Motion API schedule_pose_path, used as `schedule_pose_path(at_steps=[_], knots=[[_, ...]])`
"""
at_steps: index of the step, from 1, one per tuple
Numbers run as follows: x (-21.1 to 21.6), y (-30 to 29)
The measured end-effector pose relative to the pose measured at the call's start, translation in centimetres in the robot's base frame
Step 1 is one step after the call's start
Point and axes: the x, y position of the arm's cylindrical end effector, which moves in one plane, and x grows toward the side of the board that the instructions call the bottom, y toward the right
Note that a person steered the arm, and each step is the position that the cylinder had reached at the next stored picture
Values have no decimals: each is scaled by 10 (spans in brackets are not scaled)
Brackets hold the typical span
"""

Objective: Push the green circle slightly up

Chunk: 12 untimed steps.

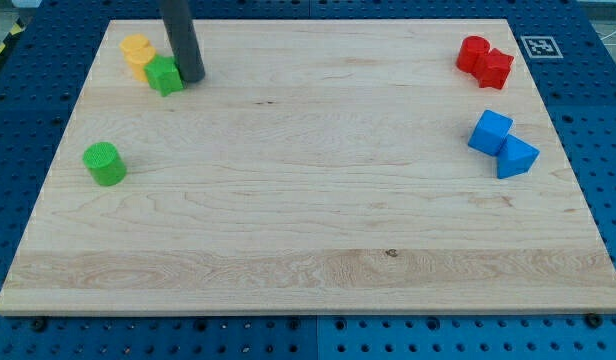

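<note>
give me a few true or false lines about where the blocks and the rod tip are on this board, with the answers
1. My tip is at the view's top left, right beside the green star-like block. True.
2. The green circle touches the yellow blocks. False: it sits alone near the view's left edge, well below them.
3. The two red blocks are at the view's top right. True.
4. The two blue blocks lie at the view's bottom left. False: they are at the view's right, below the red ones.
5. My tip is pressing on the green circle. False: it is well above it, by the other green block.
</note>
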Motion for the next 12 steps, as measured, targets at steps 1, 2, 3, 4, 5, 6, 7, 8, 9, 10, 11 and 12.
schedule_pose_path(at_steps=[1, 2, 3, 4, 5, 6, 7, 8, 9, 10, 11, 12], knots=[[88, 14], [177, 1], [242, -23], [272, -54], [267, -85], [226, -91], [199, -93], [199, -100], [182, -99], [164, -99], [159, -99], [152, -99]])
